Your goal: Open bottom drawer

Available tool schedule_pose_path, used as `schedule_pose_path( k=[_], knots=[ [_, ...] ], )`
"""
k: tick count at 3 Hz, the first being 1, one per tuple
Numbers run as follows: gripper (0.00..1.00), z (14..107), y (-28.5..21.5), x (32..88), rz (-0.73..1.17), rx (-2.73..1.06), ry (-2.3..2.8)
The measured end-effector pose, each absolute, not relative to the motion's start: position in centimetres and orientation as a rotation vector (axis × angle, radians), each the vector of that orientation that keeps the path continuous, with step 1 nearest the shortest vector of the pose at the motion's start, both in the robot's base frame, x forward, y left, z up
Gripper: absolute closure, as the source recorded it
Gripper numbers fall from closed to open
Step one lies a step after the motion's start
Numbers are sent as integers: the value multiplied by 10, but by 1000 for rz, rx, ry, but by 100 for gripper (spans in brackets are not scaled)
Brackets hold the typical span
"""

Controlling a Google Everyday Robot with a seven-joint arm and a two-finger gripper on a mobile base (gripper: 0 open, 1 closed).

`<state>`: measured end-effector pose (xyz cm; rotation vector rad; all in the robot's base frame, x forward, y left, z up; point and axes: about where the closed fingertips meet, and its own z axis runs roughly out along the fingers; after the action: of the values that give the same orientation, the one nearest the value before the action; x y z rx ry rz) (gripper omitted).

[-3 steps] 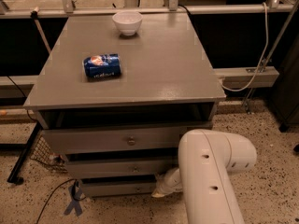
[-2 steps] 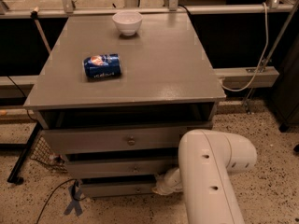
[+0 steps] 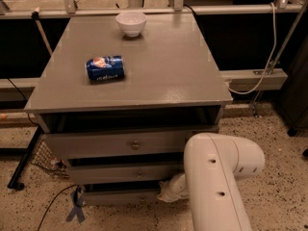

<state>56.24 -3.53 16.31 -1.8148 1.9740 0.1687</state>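
Three grey drawers are stacked under the cabinet top (image 3: 159,81), and the bottom drawer (image 3: 120,198) is the lowest one, close to the floor, with its front running left-right across the view. The gripper (image 3: 163,194) sits low at the right end of that front, at the tip of the wrist coming out from behind the big white arm link (image 3: 216,186). It looks to be touching or just beside the drawer face, but we can't tell which. The gripper is closed, but we also can't tell whether it is already holding anything, since its business end is tucked against the front. The key relation is that the centre of the drawer front, where we'd expect a knob, lies to the left of the gripper in this view. We can't make out that knob, though the top drawer's knob (image 3: 135,145) is clear. We judge the pull has to come straight out toward the camera, square to the front. The blue soda can (image 3: 105,68) and white bowl (image 3: 131,22) on top are well clear of the action. Against one second ago, we see a small change: arm pose is about the same but the drawer is slightly further out.
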Motion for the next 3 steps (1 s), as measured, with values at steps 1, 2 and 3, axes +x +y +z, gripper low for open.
schedule_pose_path(
  k=[1,2,3],
  knots=[
    [100,162,-34,558,177,-1821,1973],
    [100,162,-34,558,177,-1822,1973],
    [100,162,-34,558,177,-1822,1973]
  ],
)
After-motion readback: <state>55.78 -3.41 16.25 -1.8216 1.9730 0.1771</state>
